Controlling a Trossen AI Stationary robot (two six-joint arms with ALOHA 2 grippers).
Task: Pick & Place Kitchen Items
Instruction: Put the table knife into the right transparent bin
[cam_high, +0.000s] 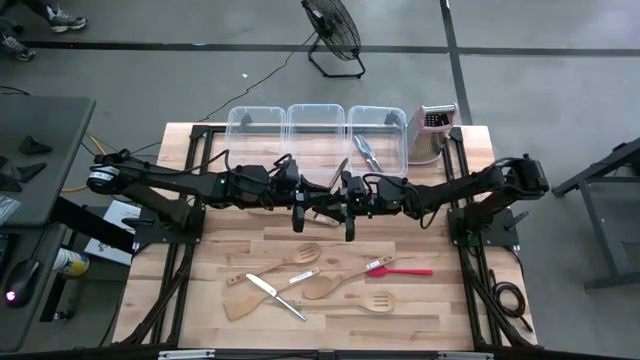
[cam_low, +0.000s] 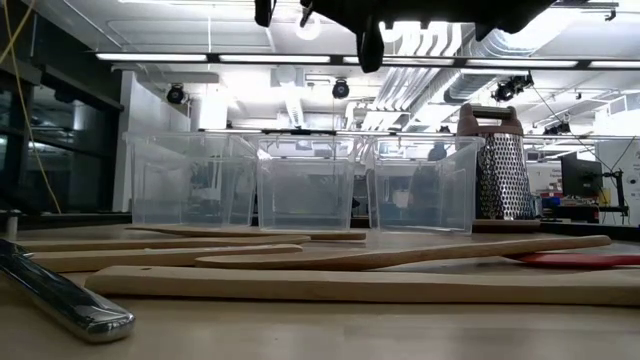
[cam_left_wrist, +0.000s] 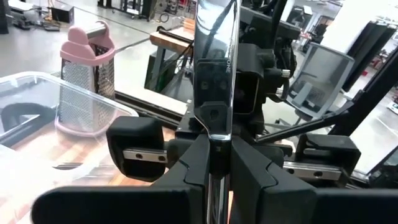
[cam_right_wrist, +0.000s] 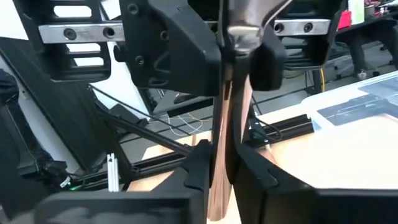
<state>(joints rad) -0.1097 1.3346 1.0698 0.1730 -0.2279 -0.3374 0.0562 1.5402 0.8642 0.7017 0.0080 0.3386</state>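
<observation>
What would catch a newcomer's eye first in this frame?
The two arms meet nose to nose above the table's middle, the left gripper and right gripper both shut on one utensil with a metal blade and shiny metal handle, mid-handover. In front of them, wooden spoons and a red spatula lie scattered on the table. Three clear tubs and a box grater line the far edge.

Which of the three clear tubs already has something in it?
The right tub, next to the grater: metal tongs lie inside. The other two look empty.
</observation>
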